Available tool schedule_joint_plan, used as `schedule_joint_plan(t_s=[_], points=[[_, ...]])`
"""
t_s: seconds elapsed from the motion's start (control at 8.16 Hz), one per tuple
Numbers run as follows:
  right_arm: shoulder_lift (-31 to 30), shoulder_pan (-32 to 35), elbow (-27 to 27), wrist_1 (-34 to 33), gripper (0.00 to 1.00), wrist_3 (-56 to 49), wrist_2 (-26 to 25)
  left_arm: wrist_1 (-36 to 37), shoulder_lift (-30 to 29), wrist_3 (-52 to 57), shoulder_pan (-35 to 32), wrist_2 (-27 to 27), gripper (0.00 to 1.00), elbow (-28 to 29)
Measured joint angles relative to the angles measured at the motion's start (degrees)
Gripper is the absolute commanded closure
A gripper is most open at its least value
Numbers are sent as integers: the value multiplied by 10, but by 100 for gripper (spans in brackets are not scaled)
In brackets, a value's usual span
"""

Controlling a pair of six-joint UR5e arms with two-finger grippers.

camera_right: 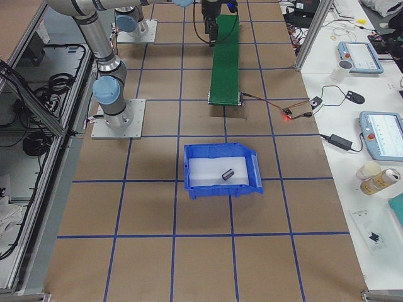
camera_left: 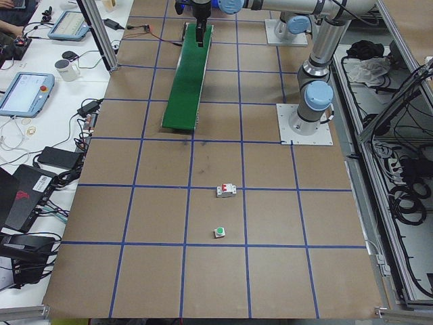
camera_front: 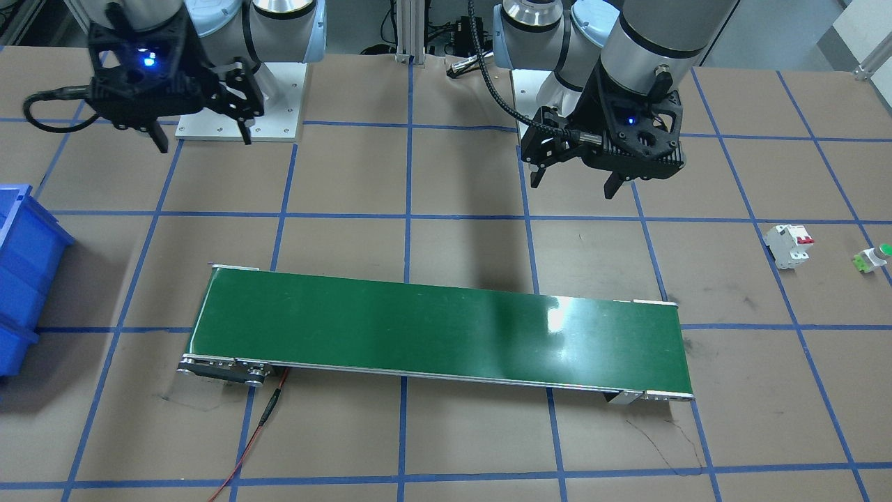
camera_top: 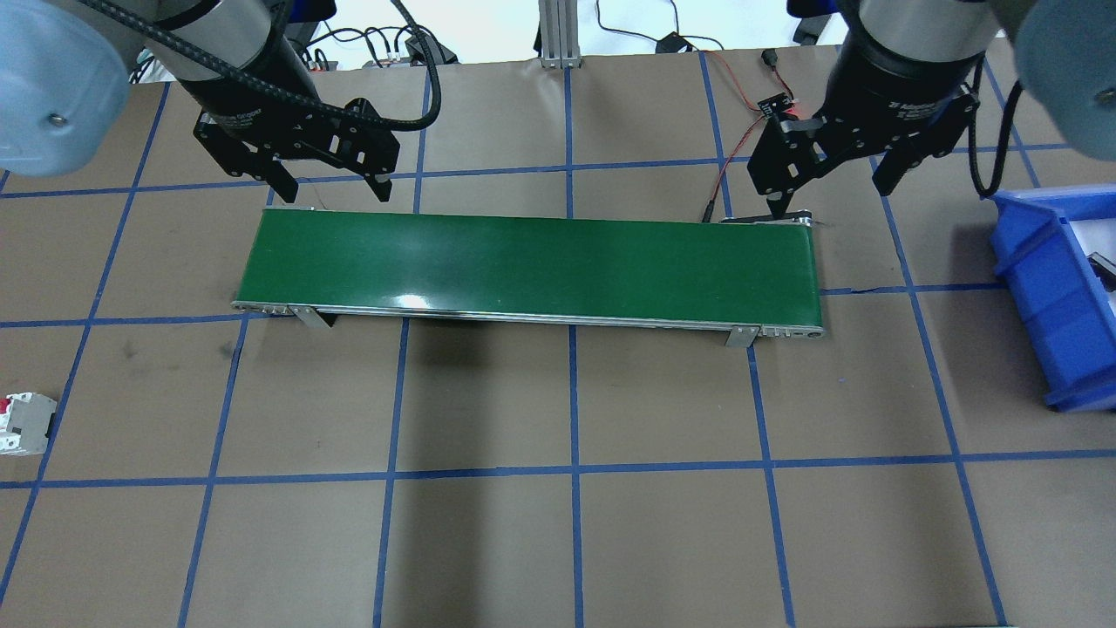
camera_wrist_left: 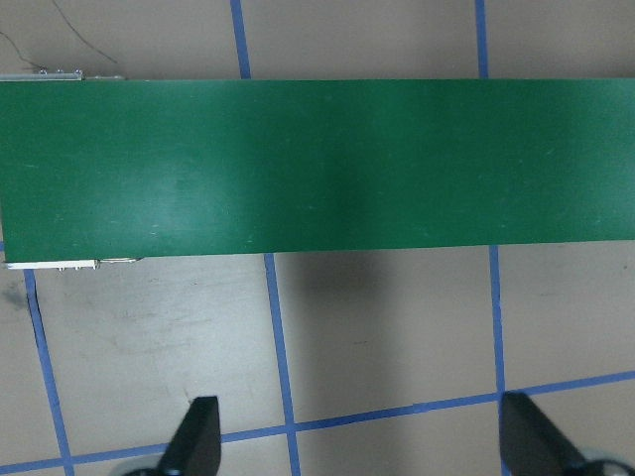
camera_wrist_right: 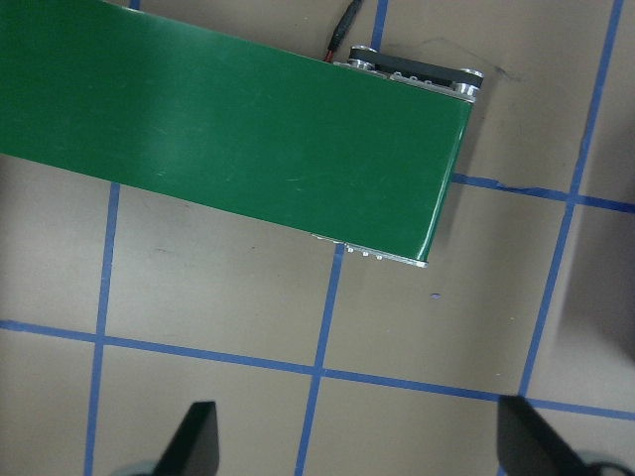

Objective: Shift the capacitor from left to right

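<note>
The capacitor (camera_right: 228, 173), a small dark cylinder, lies on the white floor of the blue bin (camera_right: 220, 189) in the exterior right view, on the robot's right side. My left gripper (camera_top: 332, 186) is open and empty, and hovers above the far edge of the left end of the green conveyor belt (camera_top: 532, 262). It also shows in the front view (camera_front: 574, 183). My right gripper (camera_top: 830, 196) is open and empty above the belt's right end, and shows in the front view too (camera_front: 203, 139). Both wrist views show spread fingertips (camera_wrist_left: 193, 436) (camera_wrist_right: 193, 436) with nothing between them.
A white circuit breaker with red switches (camera_front: 789, 245) and a white push button with a green cap (camera_front: 872, 258) lie on the table beyond the belt's left end. The blue bin (camera_top: 1037, 288) stands past the belt's right end. A red wire (camera_front: 268, 411) leads off the conveyor.
</note>
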Motion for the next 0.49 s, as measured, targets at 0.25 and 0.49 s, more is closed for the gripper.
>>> schedule_joint_plan(t_s=[0.25,0.49], points=[[3,19,-1,-22,0,40,0,0,-1,0,0,0,0,0],[4,23,-1,-27,0,48,-3,0,-1,1,0,0,0,-1]])
